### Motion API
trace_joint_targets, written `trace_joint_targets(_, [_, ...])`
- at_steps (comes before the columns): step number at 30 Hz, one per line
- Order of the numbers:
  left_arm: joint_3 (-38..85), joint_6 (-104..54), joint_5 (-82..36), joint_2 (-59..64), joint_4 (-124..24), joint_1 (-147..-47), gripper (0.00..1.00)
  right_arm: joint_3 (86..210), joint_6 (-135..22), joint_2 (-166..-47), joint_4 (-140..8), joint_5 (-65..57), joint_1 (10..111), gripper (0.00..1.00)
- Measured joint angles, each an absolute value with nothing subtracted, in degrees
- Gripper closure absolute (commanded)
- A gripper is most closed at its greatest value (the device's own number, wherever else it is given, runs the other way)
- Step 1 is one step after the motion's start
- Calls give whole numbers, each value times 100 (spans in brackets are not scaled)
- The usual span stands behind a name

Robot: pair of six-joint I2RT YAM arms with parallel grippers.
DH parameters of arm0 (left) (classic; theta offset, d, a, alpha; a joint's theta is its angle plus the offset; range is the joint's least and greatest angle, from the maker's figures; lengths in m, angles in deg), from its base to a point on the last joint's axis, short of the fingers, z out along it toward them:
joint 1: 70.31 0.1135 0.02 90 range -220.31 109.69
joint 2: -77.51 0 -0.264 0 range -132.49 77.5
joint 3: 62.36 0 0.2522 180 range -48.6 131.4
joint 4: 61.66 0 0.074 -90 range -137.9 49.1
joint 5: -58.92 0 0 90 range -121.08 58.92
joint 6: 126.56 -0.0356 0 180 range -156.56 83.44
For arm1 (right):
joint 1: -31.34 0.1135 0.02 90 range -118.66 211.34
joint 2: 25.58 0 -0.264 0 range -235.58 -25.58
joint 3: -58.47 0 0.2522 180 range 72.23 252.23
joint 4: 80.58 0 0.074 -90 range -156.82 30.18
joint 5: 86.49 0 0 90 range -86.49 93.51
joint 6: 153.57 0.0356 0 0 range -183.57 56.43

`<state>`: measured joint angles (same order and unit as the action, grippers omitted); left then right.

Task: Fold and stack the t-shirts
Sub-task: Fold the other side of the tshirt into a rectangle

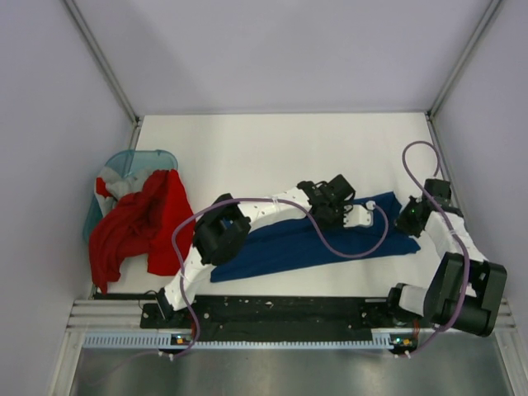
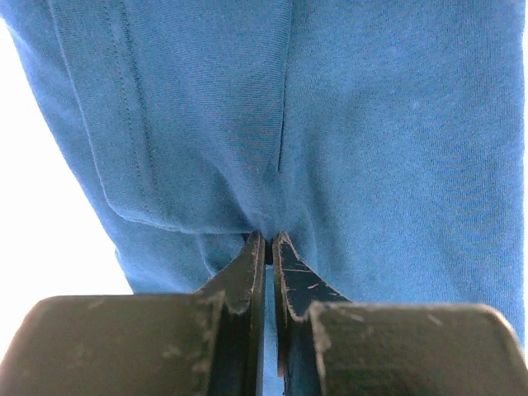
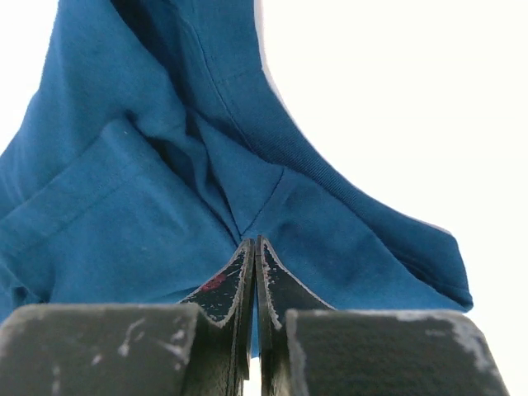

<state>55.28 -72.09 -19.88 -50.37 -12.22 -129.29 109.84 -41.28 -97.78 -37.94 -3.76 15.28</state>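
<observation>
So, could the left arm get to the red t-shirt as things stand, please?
Probably not yet: the left gripper is shut on the blue t-shirt; the red t-shirt lies uncovered to its left.

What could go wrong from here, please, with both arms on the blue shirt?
1. The left gripper and right gripper each pinch only a thin fold of the blue shirt; it may slip out on lifting.
2. The left arm's cable runs across the shirt and could snag or drag it.
3. The red shirt hangs close to the left arm's elbow and might get caught.
</observation>
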Motion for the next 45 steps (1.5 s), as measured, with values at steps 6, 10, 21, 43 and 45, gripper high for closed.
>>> trace_joint_targets(6, [5526, -7329, -1868, -5037, -1144, -12929, 73, 10982, -4128, -9599, -3833, -345, 1452, 100])
trace_joint_targets(10, [5528, -7493, -1743, -5037, -962, -12929, 63, 10977, -4133, -9682, -3815, -369, 1452, 100])
trace_joint_targets(21, [6129, -7687, -1341, -4786, -160, -12795, 71, 10977, -4093, -9387, -4346, -1215, 2024, 100])
trace_joint_targets(43, [6129, -6044, -2360, -5706, -2088, -12631, 78, 10791, -3637, -10574, -4856, -1390, 1391, 100])
trace_joint_targets(45, [6120, -6046, -2412, -5704, -2097, -12625, 74, 10820, -3652, -10574, -4825, -1359, 1391, 100])
